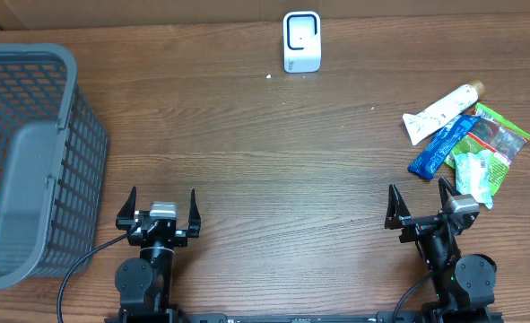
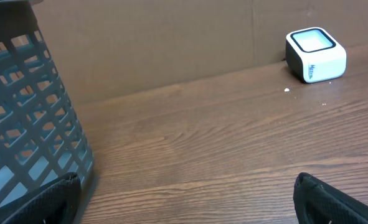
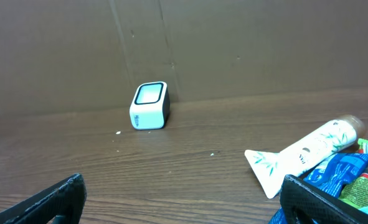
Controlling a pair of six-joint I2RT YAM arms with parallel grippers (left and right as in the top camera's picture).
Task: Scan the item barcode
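Observation:
A white barcode scanner stands at the table's far edge; it shows too in the left wrist view and the right wrist view. At the right lies a pile of items: a white tube, a blue packet, a green packet and a pale green packet. My left gripper is open over bare wood near the front edge. My right gripper is open too, just front-left of the pile, holding nothing.
A large grey mesh basket fills the left side, close beside my left gripper. A brown cardboard wall backs the table behind the scanner.

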